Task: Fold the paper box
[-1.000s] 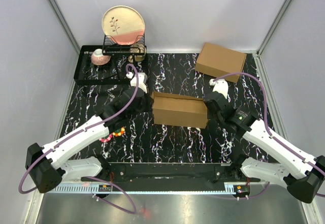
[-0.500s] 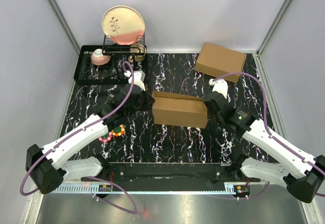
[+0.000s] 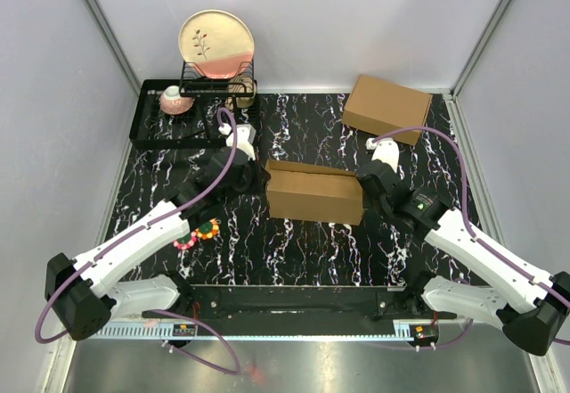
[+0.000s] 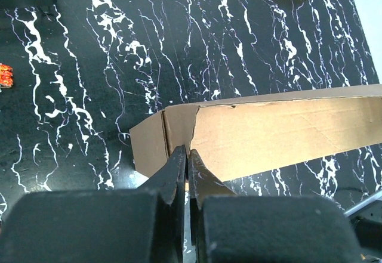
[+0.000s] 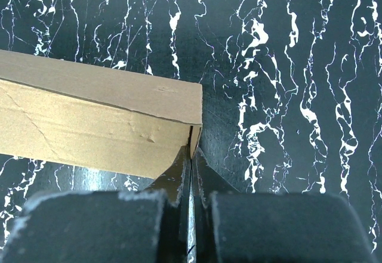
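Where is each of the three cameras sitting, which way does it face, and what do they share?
Top external: above and behind the arms, looking down on the table; both arms show whole, left gripper and right gripper at opposite ends of the paper box.
Left wrist: on the left arm, looking past its shut fingers at the box's left end.
Right wrist: on the right arm, looking past its shut fingers at the box's right end.
Shared: all three see the paper box and the table.
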Robot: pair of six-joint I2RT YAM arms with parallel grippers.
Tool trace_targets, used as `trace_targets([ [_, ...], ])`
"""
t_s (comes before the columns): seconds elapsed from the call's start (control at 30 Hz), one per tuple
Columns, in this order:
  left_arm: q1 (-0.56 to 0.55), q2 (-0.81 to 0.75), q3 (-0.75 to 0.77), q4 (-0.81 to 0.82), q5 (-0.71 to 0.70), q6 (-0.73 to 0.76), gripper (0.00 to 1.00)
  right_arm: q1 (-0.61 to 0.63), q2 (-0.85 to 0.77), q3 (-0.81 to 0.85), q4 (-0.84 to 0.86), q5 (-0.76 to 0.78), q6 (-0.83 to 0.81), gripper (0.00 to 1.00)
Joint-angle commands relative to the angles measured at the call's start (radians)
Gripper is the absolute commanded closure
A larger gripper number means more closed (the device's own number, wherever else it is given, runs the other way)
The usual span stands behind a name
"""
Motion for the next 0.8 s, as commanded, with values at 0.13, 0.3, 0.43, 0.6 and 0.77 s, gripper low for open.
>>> trace_targets([
  [0.13, -0.008, -0.033, 0.033, 0.037, -0.042, 0.099, 1.00, 0.004, 0.019, 0.016, 0.022, -0.055, -0.003, 1.00],
  [0.3, -0.008, -0.029, 0.019, 0.038, -0.062, 0.125, 1.00, 0.004, 0.021, 0.016, 0.022, -0.056, -0.001, 1.00],
  [0.43, -0.008, -0.027, 0.006, 0.038, -0.074, 0.146, 1.00, 0.004, 0.017, 0.016, 0.022, -0.059, -0.003, 1.00],
  [0.6, -0.007, -0.040, 0.012, 0.040, -0.071, 0.168, 1.00, 0.004, 0.017, 0.015, 0.022, -0.062, -0.006, 1.00],
  [0.77, -0.008, -0.056, 0.033, 0.032, -0.074, 0.188, 1.00, 0.004, 0.019, 0.015, 0.022, -0.065, -0.008, 1.00],
])
